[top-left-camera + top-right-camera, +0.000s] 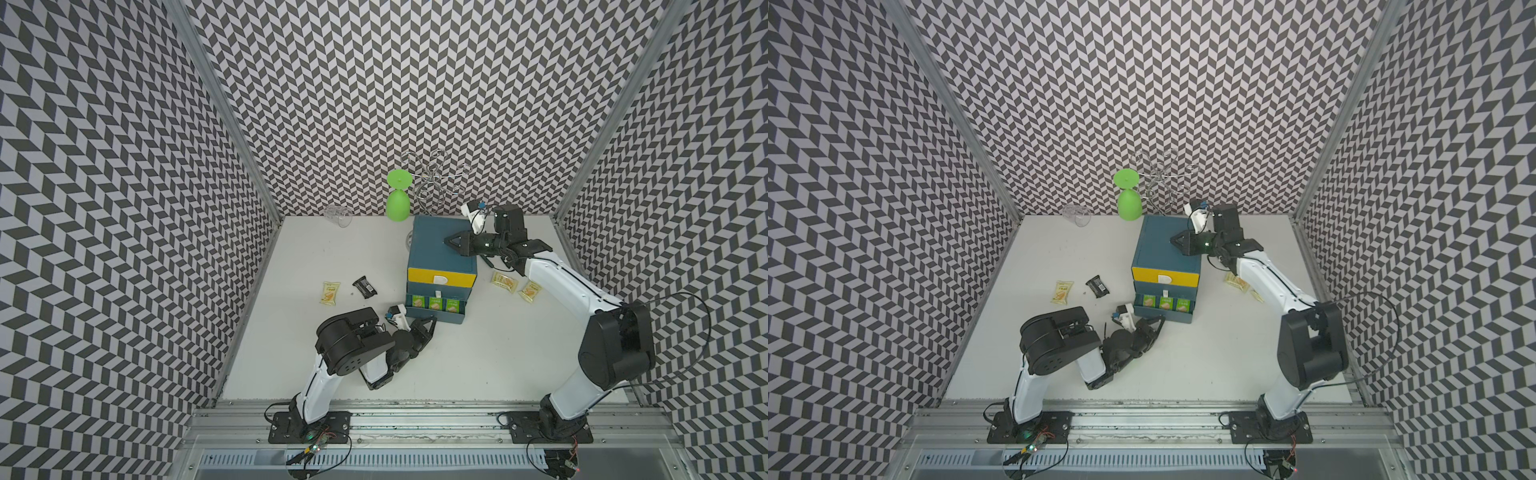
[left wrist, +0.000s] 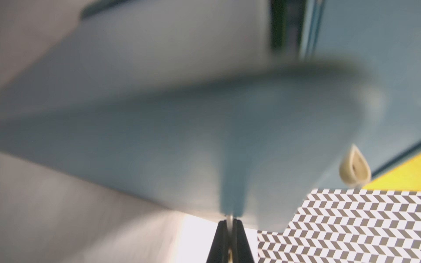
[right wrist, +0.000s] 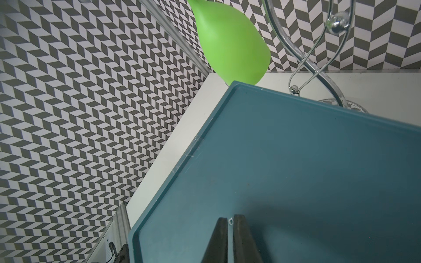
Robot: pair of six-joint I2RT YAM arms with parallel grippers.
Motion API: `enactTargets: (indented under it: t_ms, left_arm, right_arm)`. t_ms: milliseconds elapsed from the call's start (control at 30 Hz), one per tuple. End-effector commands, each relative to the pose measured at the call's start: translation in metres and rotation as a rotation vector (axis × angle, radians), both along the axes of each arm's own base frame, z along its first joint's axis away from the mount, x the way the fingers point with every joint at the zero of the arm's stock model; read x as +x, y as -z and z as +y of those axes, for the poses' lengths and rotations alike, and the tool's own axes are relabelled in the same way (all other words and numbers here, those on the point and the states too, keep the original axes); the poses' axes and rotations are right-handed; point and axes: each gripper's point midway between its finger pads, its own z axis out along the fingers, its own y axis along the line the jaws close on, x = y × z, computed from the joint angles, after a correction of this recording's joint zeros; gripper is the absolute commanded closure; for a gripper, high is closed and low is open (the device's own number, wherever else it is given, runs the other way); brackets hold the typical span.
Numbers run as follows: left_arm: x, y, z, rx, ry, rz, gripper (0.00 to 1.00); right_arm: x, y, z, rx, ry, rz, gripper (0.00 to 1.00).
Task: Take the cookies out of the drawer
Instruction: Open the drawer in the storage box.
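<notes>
A blue cabinet [image 1: 436,245] with a yellow top drawer has its bottom drawer [image 1: 436,318] pulled out. Three bright green cookies packets [image 1: 436,304] [image 1: 1166,303] stand in it. More cookies lie on the table: a pale yellow one [image 1: 330,292], a black one [image 1: 365,286], and two pale yellow ones [image 1: 504,282] to the cabinet's right. My left gripper [image 1: 432,321] [image 2: 230,220] is at the drawer's front, shut on its thin pale handle. My right gripper [image 1: 446,241] [image 3: 230,219] rests on the cabinet top, shut and holding nothing.
An upturned green wine glass [image 1: 397,199] hangs from a wire glass rack [image 1: 434,178] behind the cabinet. A clear glass [image 1: 338,215] lies at the back wall. Patterned walls enclose the table [image 1: 498,353] on three sides.
</notes>
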Motion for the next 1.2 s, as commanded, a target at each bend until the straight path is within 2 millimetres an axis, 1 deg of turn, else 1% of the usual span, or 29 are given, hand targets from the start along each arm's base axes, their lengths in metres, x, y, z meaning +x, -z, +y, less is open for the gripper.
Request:
enactTargets:
  t_ms: [0,167,267,333,433,733,967,1167]
  left_arm:
    - [-0.019,0.016,0.018,0.044,-0.026,0.048,1.00]
    - [-0.046,0.017,0.024,0.038,0.001,0.072,1.00]
    - [-0.060,0.016,0.024,0.042,0.010,0.079,1.00]
    - [-0.066,0.016,0.019,0.053,0.029,0.082,1.00]
    - [-0.073,0.018,0.020,0.066,0.026,0.093,1.00]
    - [-0.089,0.027,0.017,0.065,0.035,0.128,1.00]
    - [-0.096,0.027,0.015,0.089,0.045,0.121,1.00]
    - [-0.100,0.030,0.019,0.102,0.039,0.128,1.00]
  right_arm:
    - [-0.015,0.079,-0.018,-0.120,0.049,0.245,0.88]
    - [-0.015,0.081,-0.018,-0.120,0.050,0.250,0.88]
    - [-0.016,0.082,-0.018,-0.119,0.050,0.253,0.88]
    - [-0.015,0.083,-0.018,-0.121,0.050,0.253,0.88]
    - [-0.016,0.083,-0.018,-0.120,0.048,0.256,0.88]
    - [-0.019,0.088,-0.018,-0.123,0.047,0.265,0.88]
    - [-0.020,0.086,-0.019,-0.126,0.047,0.262,0.88]
    - [-0.022,0.086,-0.019,-0.123,0.044,0.262,0.88]
